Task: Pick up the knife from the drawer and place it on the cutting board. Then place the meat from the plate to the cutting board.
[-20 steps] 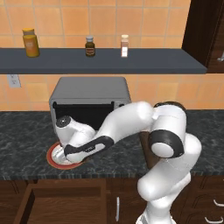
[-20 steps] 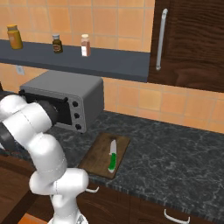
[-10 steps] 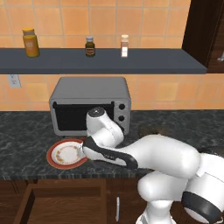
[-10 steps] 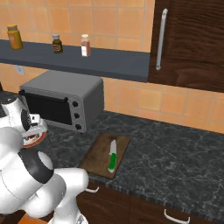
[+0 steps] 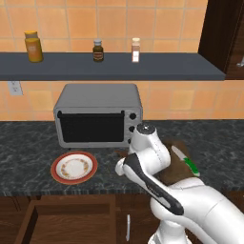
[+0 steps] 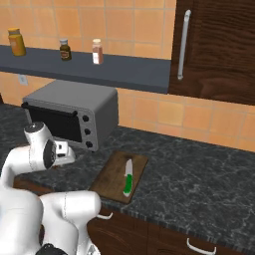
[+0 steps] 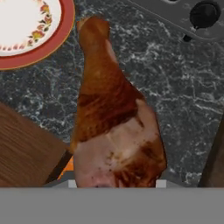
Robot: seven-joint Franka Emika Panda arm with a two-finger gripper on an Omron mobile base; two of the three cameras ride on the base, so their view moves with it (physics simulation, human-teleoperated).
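Arm (image 5: pixel 157 190) of yours stood bent low over the surface (image 5: pixel 28 147); fingers pinched the meat (image 7: pixel 113 127), long axis pointing toward eleven o'clock, narrow end moving away from the plate (image 7: pixel 48 39).

A grey toaster oven (image 5: pixel 97 116) with a dark glass door and round knobs on its right side stands on the black speckled counter (image 6: pixel 209 172), against an orange tiled wall (image 5: pixel 143 19). Above it runs a dark grey shelf (image 5: pixel 109 66) carrying an amber jar (image 5: pixel 33 46), a small dark bottle (image 5: pixel 97 50) and a pale shaker (image 5: pixel 136 50). A dark wooden wall cabinet (image 6: pixel 219 47) with a silver handle hangs at the shelf's right end.
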